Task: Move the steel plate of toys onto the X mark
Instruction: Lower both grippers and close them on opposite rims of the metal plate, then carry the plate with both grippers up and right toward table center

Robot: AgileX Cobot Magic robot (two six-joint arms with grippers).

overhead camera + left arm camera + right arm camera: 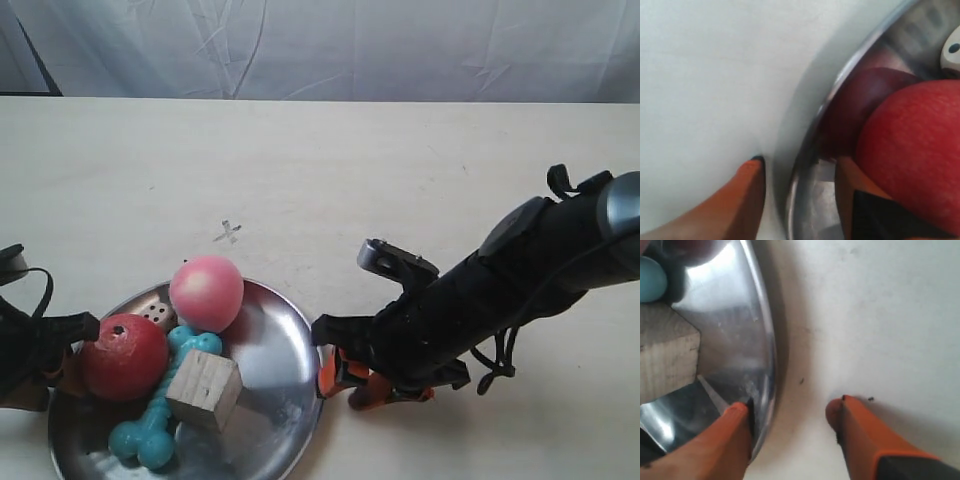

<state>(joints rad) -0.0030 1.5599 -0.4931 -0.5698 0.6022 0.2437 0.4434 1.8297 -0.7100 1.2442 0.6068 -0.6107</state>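
**Both grippers at the plate rim.** My right gripper (790, 409) stands open. One finger is over the inside of the steel plate (270, 345) and the other is over the table (420, 170) outside it. The right rim lies between the jaws, not yet pinched. My left gripper (800, 185) is open across the left rim in the same way. Its inner finger sits close beside the red ball (123, 357); I cannot tell whether they touch.

The plate rests at the near left of the table. It carries the red ball, a pink ball (206, 292), a wooden cube (204, 389), a teal bone (155, 425) and a die (155, 312). The X mark (228, 232) lies just beyond the far rim, uncovered.

Hazards, as I judge them:
- The rim is thin and polished, so a shallow pinch may slip.
- If one side closes or rises first, the plate tilts and the two balls roll out over the low rim.
- Closing the left jaws may shove the red ball.
- The mark disappears under the plate early, so centring may go astray.
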